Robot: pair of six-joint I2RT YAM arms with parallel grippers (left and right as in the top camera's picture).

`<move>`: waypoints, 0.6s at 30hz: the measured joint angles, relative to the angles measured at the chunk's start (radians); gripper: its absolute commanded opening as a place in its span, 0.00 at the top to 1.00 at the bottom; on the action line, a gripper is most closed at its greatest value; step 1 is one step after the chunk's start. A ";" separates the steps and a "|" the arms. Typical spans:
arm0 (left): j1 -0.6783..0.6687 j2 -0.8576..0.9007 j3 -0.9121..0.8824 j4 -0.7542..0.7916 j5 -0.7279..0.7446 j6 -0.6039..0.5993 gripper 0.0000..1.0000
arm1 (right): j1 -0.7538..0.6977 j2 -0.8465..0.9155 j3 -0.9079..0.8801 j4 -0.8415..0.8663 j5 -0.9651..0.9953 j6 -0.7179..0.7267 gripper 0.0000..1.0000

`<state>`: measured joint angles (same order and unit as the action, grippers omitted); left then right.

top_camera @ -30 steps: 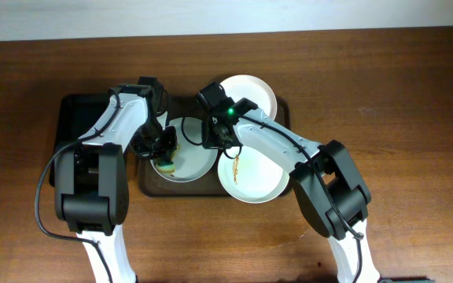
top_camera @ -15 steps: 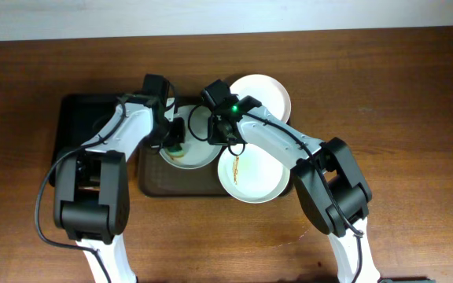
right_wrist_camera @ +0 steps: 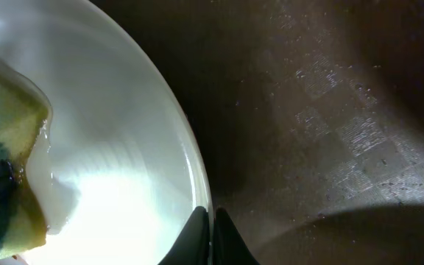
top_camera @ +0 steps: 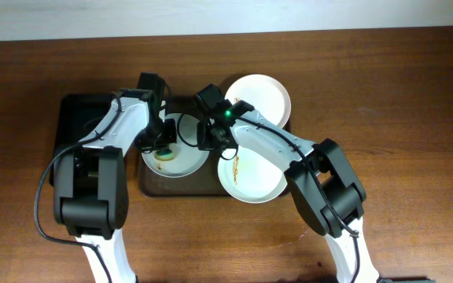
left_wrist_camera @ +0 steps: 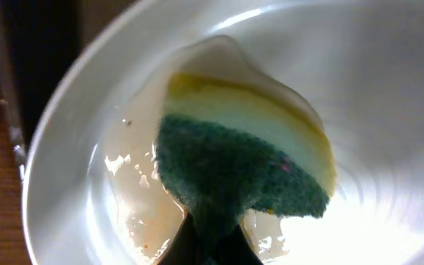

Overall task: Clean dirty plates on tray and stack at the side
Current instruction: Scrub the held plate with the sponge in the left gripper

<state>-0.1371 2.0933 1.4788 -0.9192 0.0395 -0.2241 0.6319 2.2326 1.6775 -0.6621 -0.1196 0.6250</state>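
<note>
Green-and-yellow sponge, clenched in my left jaws, presses the wet plate beneath them on the tray while my right jaws pinch its rim; a smeared plate and a third plate beyond my right jaws wait, nothing stacked yet.

The plate under the sponge is glossy white. The sponge is yellow with a dark green scrub face. The front plate, also white, bears a thin yellowish-brown smear. The tray is dark brown and faintly chequered. The table is reddish-brown wood.
</note>
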 measured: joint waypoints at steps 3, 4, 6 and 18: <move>0.026 0.000 -0.002 0.011 0.100 0.151 0.99 | 0.000 0.000 0.000 0.000 0.000 0.000 0.96; 0.030 0.000 -0.007 0.031 0.146 0.181 0.99 | 0.000 0.000 0.000 0.000 0.001 -0.001 0.96; 0.027 0.001 -0.015 0.094 0.197 0.193 0.99 | 0.000 0.000 0.000 0.000 0.001 0.000 0.96; 0.003 -0.001 -0.001 -0.073 -0.142 -0.079 0.99 | 0.001 0.000 0.000 -0.008 -0.013 -0.007 0.96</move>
<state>-0.1337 2.0926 1.4776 -0.9924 -0.1024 -0.3035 0.6327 2.2326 1.6775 -0.6701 -0.1329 0.6182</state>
